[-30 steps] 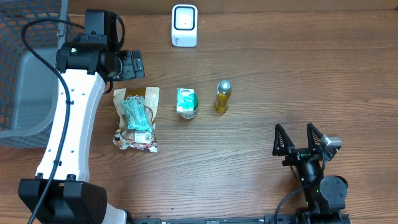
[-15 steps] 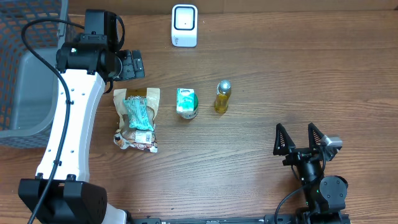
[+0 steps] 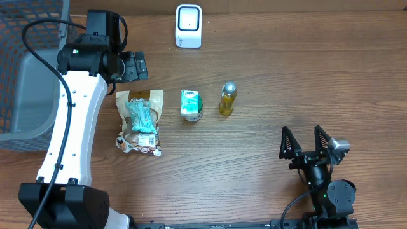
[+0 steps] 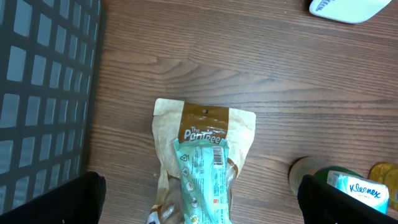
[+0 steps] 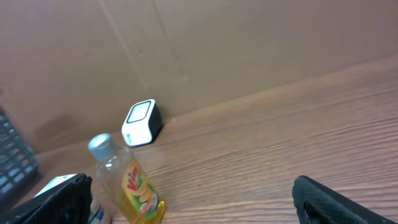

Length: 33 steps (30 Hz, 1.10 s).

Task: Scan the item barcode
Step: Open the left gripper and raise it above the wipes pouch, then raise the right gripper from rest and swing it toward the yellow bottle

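Note:
A white barcode scanner (image 3: 189, 26) stands at the table's far edge. Five items lie mid-table: a brown snack pouch (image 3: 145, 98) with a teal wrapped bar (image 3: 141, 118) on top, a green Kleenex pack (image 3: 191, 105) on a jar and a small yellow bottle (image 3: 227, 98). My left gripper (image 3: 133, 65) hovers open just beyond the pouch; in the left wrist view the pouch (image 4: 205, 124) and bar (image 4: 205, 180) sit between its spread fingers (image 4: 81, 199). My right gripper (image 3: 303, 141) stands open near the front right, holding nothing, apart from the bottle (image 5: 127, 183).
A dark mesh basket (image 3: 25, 70) with a grey liner fills the left edge, close to the left arm. The scanner (image 5: 140, 122) backs onto a brown wall. Bare wood stretches across the right half of the table.

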{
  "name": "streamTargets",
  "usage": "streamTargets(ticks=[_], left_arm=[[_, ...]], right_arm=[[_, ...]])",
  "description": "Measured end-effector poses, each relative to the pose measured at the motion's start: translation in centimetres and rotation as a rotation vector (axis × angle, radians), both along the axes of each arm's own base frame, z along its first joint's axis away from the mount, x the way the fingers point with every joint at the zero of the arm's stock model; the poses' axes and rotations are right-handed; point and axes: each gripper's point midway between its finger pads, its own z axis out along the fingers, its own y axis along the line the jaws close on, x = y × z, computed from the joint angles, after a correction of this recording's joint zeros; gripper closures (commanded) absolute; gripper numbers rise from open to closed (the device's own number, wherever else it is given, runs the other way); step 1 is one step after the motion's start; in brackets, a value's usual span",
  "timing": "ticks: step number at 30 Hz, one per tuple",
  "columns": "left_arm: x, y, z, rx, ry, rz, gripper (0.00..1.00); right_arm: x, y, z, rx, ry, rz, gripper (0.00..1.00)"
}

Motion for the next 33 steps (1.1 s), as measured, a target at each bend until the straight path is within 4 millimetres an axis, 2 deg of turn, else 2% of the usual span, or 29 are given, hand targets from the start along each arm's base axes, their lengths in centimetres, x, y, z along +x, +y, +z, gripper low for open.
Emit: streamTargets(ticks=[4,6,9,10,14,20,24,28,33], left_arm=[[0.0,0.0,0.0,0.000,0.000,0.000,0.00],[0.0,0.0,0.0,0.000,0.000,0.000,0.00],[0.0,0.0,0.0,0.000,0.000,0.000,0.00],[0.0,0.0,0.0,0.000,0.000,0.000,0.00],[0.0,0.0,0.0,0.000,0.000,0.000,0.00],[0.0,0.0,0.0,0.000,0.000,0.000,0.00],[0.0,0.0,0.0,0.000,0.000,0.000,0.00],[0.0,0.0,0.0,0.000,0.000,0.000,0.01],[0.0,0.0,0.0,0.000,0.000,0.000,0.01]], right_arm=[[-0.2,0.7,-1.0,-0.002,0.049,0.040,0.00],[-0.5,0.9,-0.5,-0.002,0.056,0.056,0.00],[-0.9,1.1,1.5,0.000,0.026,0.066,0.00],[-1.3,1.1,3.1,0.001,0.002,0.072,0.00],[-2.4,1.1,6.8,0.004,-0.052,0.077,0.00],[-4.0,1.0,10.9,0.015,-0.111,0.082,0.00],[-5.3,1.1,14.5,0.019,-0.141,0.093,0.00],[-5.8,1.4,16.8,0.018,-0.119,0.112,0.00],[-4.8,2.2,18.2,0.017,-0.006,0.152,0.00]])
